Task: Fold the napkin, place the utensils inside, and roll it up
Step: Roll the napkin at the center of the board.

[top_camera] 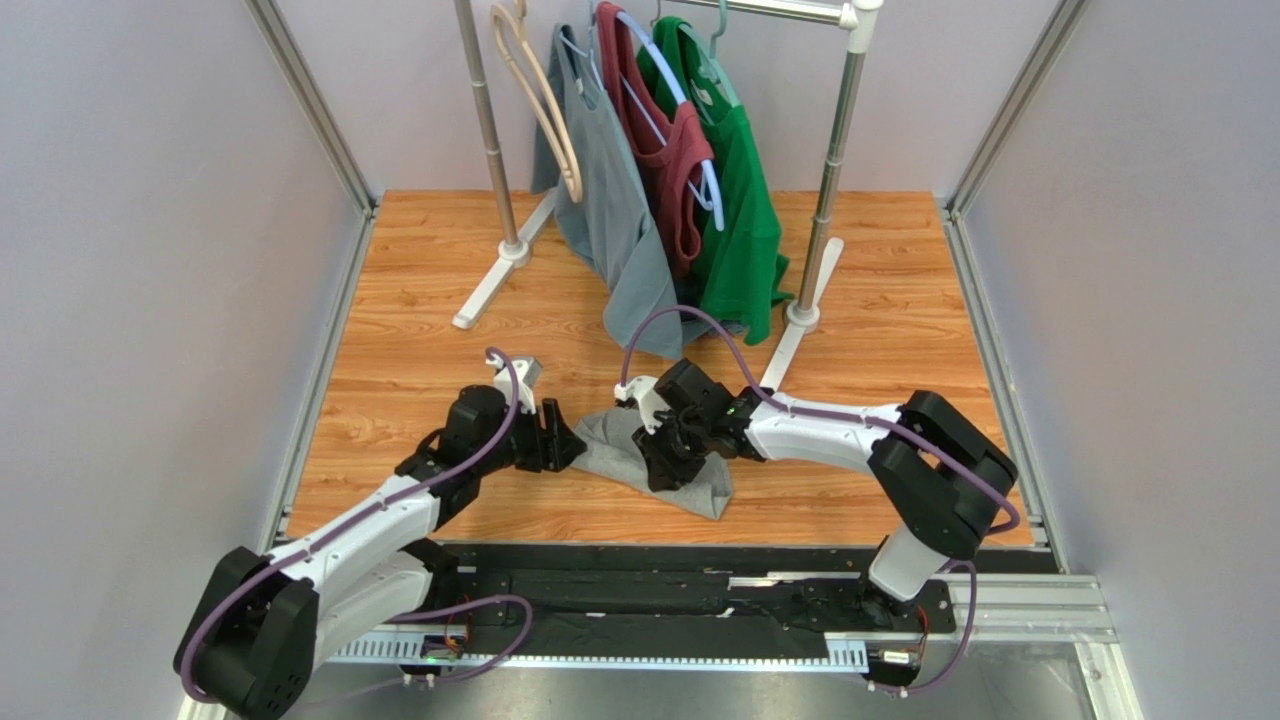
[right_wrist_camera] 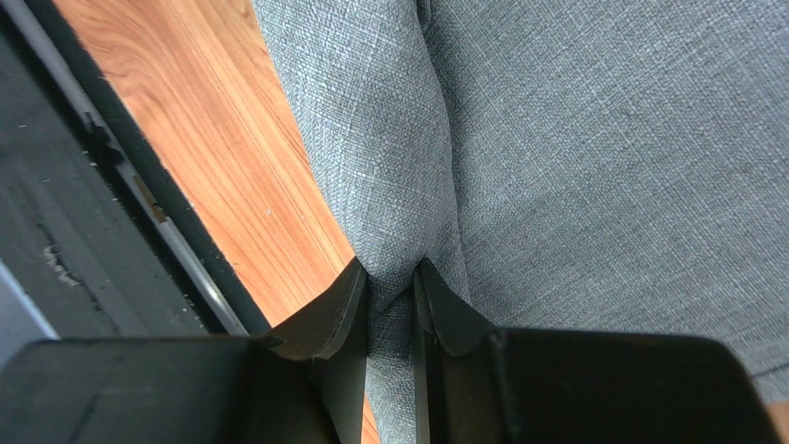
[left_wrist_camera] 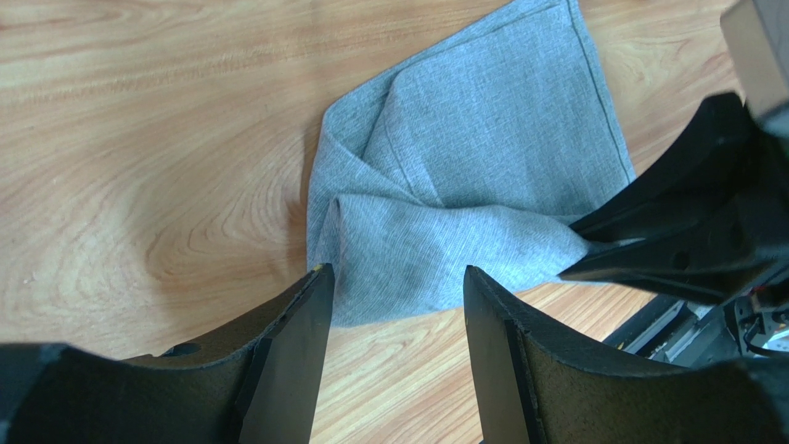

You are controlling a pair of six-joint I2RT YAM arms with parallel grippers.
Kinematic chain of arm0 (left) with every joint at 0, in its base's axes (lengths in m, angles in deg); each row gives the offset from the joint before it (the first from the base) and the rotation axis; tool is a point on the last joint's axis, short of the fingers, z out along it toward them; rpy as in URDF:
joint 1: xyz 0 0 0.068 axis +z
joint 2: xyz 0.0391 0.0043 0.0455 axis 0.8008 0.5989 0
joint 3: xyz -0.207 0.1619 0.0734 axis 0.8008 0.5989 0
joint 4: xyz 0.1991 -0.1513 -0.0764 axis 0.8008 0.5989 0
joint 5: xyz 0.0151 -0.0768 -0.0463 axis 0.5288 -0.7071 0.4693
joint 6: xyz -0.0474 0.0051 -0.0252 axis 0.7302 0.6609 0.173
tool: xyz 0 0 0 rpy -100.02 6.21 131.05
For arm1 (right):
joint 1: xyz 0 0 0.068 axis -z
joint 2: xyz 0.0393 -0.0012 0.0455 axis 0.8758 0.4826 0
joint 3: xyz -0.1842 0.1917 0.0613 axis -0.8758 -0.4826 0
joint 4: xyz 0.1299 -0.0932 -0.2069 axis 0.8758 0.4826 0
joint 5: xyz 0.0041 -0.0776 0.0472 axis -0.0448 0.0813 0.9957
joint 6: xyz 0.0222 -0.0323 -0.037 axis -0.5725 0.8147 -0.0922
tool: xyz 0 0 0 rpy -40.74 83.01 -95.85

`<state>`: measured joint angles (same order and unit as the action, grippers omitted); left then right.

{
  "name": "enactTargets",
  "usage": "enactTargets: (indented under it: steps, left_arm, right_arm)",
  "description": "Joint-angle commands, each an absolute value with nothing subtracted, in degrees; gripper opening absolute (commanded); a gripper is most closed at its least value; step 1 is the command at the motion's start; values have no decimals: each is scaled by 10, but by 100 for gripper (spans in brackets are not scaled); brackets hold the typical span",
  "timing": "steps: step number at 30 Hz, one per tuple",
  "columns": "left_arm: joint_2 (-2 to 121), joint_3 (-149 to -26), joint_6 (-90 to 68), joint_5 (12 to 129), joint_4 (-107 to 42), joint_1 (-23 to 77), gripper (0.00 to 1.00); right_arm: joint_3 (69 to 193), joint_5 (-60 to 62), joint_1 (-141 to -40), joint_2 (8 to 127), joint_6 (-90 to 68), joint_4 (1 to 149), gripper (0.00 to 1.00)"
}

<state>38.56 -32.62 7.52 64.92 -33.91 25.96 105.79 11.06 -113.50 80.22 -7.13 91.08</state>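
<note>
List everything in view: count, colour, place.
napkin: one, heather grey, partly folded, near-centre of the table
table: one, orange-brown wood grain, under everything
garment rack: one, metal poles on white feet, far side of the table
empty hanger: one, beige, left end of the rack
grey shirt: one, grey, hanging left of the other two shirts
maroon shirt: one, dark red, hanging in the middle
green shirt: one, green, hanging on the right
left arm: one, white and black, reaching in from the near left
right arm: one, white and black, reaching in from the near right
left end effector: black, open, at the napkin's left edge
right end effector: black, shut on a napkin fold
</note>
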Motion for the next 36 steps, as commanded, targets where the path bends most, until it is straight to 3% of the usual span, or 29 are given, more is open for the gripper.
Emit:
enactTargets:
  steps: [1,14,22,31,36]
  left_arm:
    - [351,-311,91,661,-381,261,63]
    - [283,-262,128,692,-389,261,61]
    - [313,-262,127,685,-419,261,59]
    - [360,-266,126,659,-448,261,50]
    - [398,-275,127,647,-475,261,35]
  right_arm:
    - [1056,201,-1113,842,-53,953,4]
    - [1074,304,-1041,895,-24,961,3]
    - [1081,345,-1009,914,-14,964,3]
    - [1089,363,-989,941,-21,965,1]
    - [1093,363,-984,948,-23,969,0]
